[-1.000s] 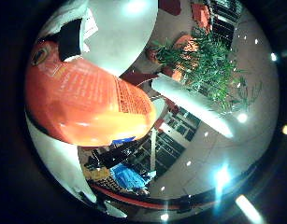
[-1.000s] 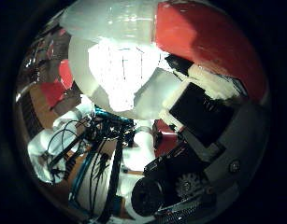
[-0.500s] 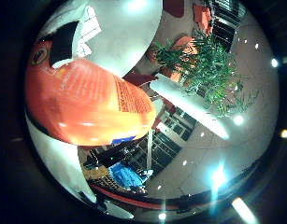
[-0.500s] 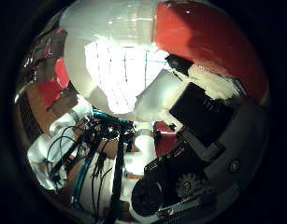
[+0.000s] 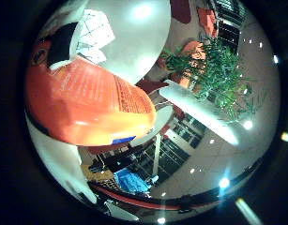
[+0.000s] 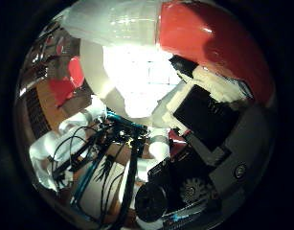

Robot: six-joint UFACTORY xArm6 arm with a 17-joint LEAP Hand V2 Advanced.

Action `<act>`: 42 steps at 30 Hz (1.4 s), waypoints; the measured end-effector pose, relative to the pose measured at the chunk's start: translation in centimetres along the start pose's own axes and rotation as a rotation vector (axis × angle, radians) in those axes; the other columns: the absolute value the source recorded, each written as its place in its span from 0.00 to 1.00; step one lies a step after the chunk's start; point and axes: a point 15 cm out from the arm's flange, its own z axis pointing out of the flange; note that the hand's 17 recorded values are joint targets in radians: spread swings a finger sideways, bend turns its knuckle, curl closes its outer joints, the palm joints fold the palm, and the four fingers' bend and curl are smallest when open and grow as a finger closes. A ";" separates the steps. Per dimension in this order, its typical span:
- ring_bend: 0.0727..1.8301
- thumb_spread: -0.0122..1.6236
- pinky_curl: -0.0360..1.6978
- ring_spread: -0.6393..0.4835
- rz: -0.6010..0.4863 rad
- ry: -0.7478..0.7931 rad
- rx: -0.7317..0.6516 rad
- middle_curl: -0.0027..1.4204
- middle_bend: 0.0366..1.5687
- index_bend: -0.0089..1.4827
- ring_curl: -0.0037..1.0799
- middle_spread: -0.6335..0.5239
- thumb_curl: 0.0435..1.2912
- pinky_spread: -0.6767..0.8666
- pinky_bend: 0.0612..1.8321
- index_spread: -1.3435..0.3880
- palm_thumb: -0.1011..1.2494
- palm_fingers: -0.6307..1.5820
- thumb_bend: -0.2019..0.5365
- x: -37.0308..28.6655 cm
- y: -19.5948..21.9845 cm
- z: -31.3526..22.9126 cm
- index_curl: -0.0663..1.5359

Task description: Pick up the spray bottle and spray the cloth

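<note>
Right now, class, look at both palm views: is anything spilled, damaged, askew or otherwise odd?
Nothing looks spilled or damaged. The orange spray bottle fills much of both views, so it sits close against the palm, with the hand wrapped round it. The cloth cannot be made out in either view.

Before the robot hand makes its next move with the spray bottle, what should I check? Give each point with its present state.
1. Spray bottle close to the palm: ok, its orange body fills much of the view.
2. Robot hand curled against the bottle: ok, white and black parts lie on it.
3. Finger on the trigger: cannot tell.
4. Cloth in sight: not ok, neither view shows it.
5. Nozzle direction: cannot tell.
</note>
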 end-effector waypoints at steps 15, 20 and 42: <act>0.74 0.74 0.78 0.39 -0.049 -0.433 0.326 0.45 0.90 0.80 0.68 0.46 0.48 0.29 0.56 0.66 0.82 0.80 0.26 -7.2 -4.3 -8.2 0.50; 0.74 0.74 0.78 0.39 -0.030 -0.603 0.454 0.45 0.90 0.80 0.69 0.46 0.49 0.29 0.56 0.66 0.82 0.80 0.26 -7.7 -5.9 -10.9 0.50; 0.74 0.73 0.78 0.39 -0.119 -1.102 0.684 0.45 0.90 0.79 0.69 0.47 0.50 0.29 0.56 0.66 0.83 0.80 0.26 -19.2 -10.5 0.7 0.51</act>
